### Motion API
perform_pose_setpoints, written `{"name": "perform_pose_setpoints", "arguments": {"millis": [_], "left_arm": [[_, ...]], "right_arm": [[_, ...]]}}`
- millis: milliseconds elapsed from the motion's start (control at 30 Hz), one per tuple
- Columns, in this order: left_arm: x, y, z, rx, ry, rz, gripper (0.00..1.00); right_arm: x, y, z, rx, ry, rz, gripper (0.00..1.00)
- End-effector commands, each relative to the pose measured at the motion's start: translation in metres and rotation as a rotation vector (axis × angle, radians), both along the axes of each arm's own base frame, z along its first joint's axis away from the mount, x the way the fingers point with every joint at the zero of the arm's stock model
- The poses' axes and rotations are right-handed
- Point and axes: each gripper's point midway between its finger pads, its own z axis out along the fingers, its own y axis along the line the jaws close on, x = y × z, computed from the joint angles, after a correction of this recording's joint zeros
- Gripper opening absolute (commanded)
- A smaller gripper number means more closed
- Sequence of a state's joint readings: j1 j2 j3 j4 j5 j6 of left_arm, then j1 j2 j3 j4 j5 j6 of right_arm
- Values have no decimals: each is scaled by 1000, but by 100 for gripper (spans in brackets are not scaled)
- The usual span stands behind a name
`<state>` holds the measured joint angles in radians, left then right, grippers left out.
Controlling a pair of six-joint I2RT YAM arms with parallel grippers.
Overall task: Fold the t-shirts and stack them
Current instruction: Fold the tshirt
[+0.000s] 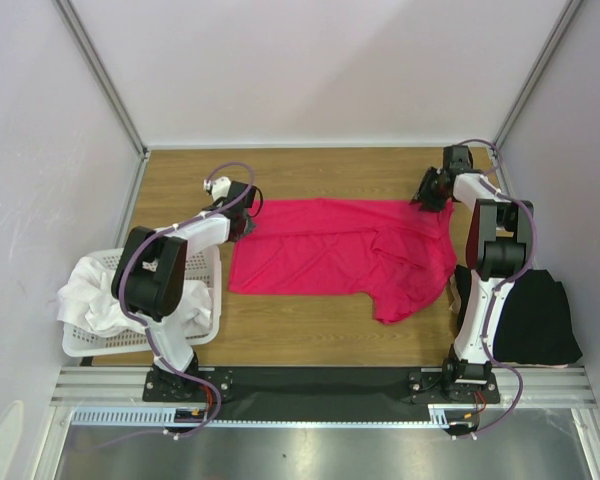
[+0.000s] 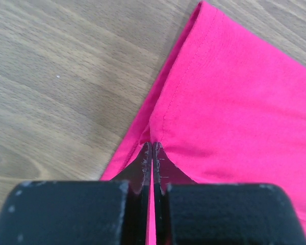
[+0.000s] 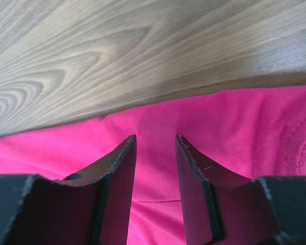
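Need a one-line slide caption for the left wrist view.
Left gripper shut on the edge of the pink t-shirt, which lies on the wooden table.

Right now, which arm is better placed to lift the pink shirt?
Left. The left hand is shut on the edge of the pink shirt; the right hand stands open over it.

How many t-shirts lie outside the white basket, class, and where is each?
2. The pink t-shirt is spread across the middle of the table; the black t-shirt lies at its near right corner. Others may be hidden under it.
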<state>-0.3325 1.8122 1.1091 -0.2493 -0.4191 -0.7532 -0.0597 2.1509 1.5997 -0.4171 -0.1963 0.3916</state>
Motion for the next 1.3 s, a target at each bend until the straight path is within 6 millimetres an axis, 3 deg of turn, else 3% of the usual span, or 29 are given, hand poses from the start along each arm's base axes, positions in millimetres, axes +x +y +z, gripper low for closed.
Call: {"name": "perform_pose_setpoints", "arguments": {"millis": [0, 600, 967, 1167, 1267], "left_arm": [[20, 8, 40, 33, -106, 7, 0], [6, 36, 56, 150, -115, 35, 0], [8, 43, 66, 203, -125, 0, 0], [7, 47, 60, 208, -106, 0, 0], [6, 44, 48, 203, -81, -14, 0]], "right_arm": [[4, -9, 3, -17, -6, -18, 41], [1, -17, -1, -35, 10, -35, 41], [-7, -32, -21, -78, 57, -67, 37], [-11, -35, -23, -83, 63, -75, 37], [-11, -34, -23, -80, 63, -69, 37]]}}
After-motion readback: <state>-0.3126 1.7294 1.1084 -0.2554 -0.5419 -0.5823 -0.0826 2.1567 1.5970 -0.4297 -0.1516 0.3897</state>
